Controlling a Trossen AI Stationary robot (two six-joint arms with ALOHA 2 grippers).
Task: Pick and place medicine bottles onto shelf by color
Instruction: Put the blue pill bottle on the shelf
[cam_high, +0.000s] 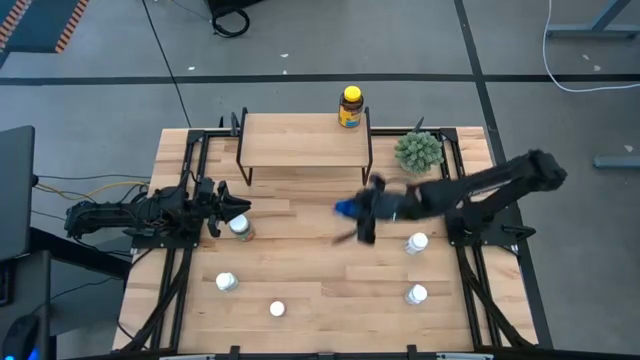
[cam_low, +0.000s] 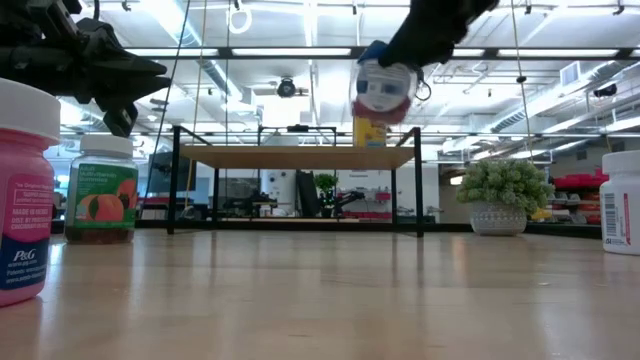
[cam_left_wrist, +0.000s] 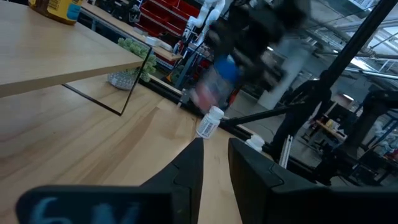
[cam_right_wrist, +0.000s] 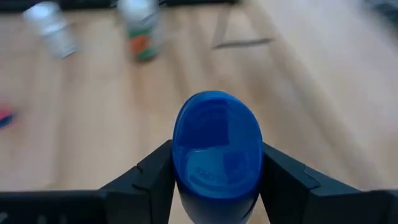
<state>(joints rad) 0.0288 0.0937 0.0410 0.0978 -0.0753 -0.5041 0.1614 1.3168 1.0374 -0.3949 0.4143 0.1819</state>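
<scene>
My right gripper (cam_high: 362, 210) is in the air over the table's middle, in front of the shelf (cam_high: 300, 140), shut on the squat blue-lidded bottle (cam_right_wrist: 217, 146). The low view shows that bottle (cam_low: 385, 90) above shelf height. An amber yellow-capped bottle (cam_high: 350, 107) stands on the shelf's far right corner. Several white-capped bottles stand on the table: (cam_high: 240, 227), (cam_high: 227, 282), (cam_high: 277, 309), (cam_high: 416, 242), (cam_high: 416, 294). My left gripper (cam_high: 232, 208) waits level at the left by a peach-labelled bottle (cam_low: 100, 190), its fingers (cam_left_wrist: 193, 168) a narrow gap apart with nothing between them. My right gripper pinches the blue-lidded bottle between its two fingers (cam_right_wrist: 155, 177), one on each side of the body just under the lid (cam_right_wrist: 186, 186). The fingers slant downward from the table's right side. The bottle is lifted clear of the table and tilted, its lid (cam_high: 346, 208) facing the wrist camera.
A green spiky potted plant (cam_high: 418, 151) stands right of the shelf, close to my right arm. A pink-labelled bottle (cam_low: 25, 200) is near the front left. Bare wood lies between the shelf's legs and the bottles at the front.
</scene>
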